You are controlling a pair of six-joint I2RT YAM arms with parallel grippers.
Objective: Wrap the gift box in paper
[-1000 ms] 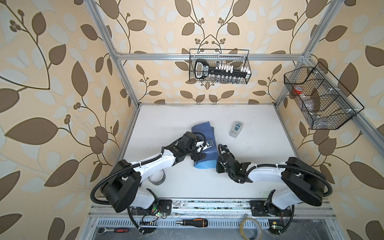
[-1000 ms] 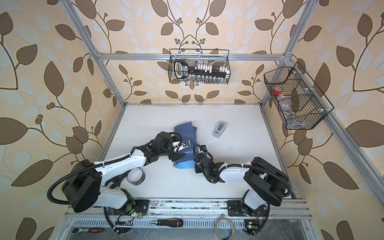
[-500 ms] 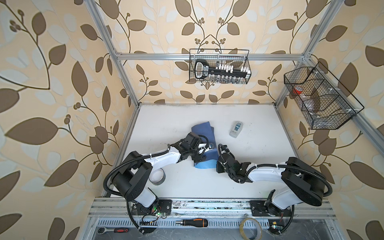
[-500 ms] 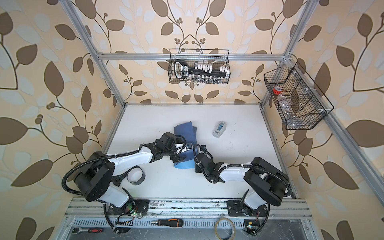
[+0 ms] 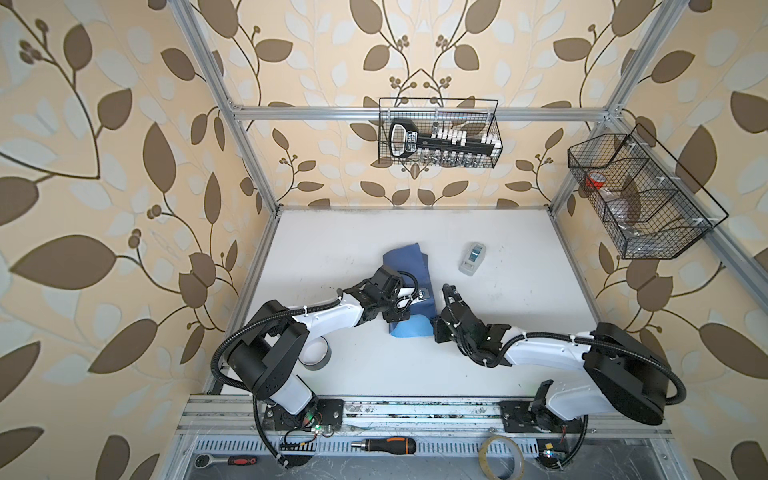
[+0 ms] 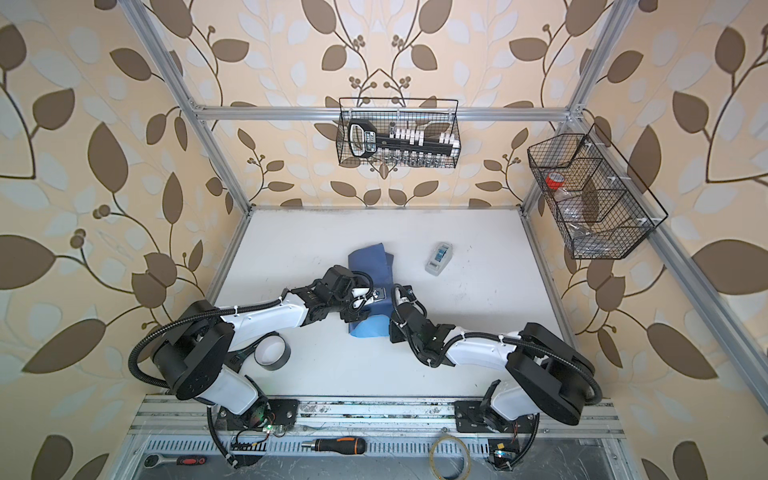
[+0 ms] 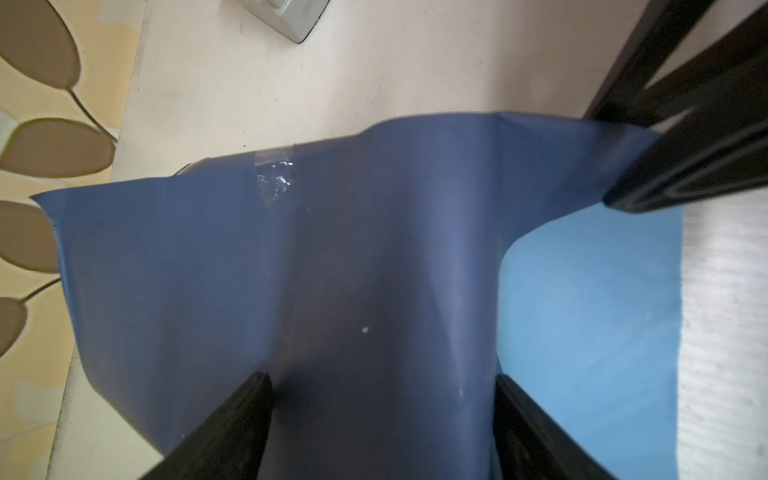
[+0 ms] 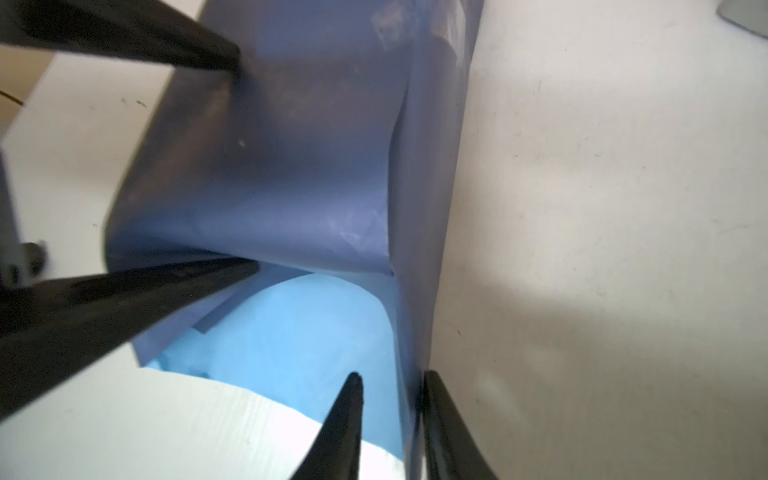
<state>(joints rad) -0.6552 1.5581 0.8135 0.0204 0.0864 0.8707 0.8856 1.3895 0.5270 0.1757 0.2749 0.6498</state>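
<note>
Lying mid-tabletop [image 5: 519, 332], the thin two-tone blue wrapping paper [image 5: 405, 262] humps over something boxy. Spread wide, the left fingers [image 7: 232, 415] flank that hump, touching paper on both sides; squeezing or not, I cannot tell. The right fingers [image 8: 340, 424] stand slightly parted around a side flap.

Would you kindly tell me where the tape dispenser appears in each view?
Both top views: dispenser just right of the paper.
Left wrist: a corner, past the paper's taped edge.
Right wrist: grey sliver beside the paper, likely it.
Shared landmark: the paper.
</note>
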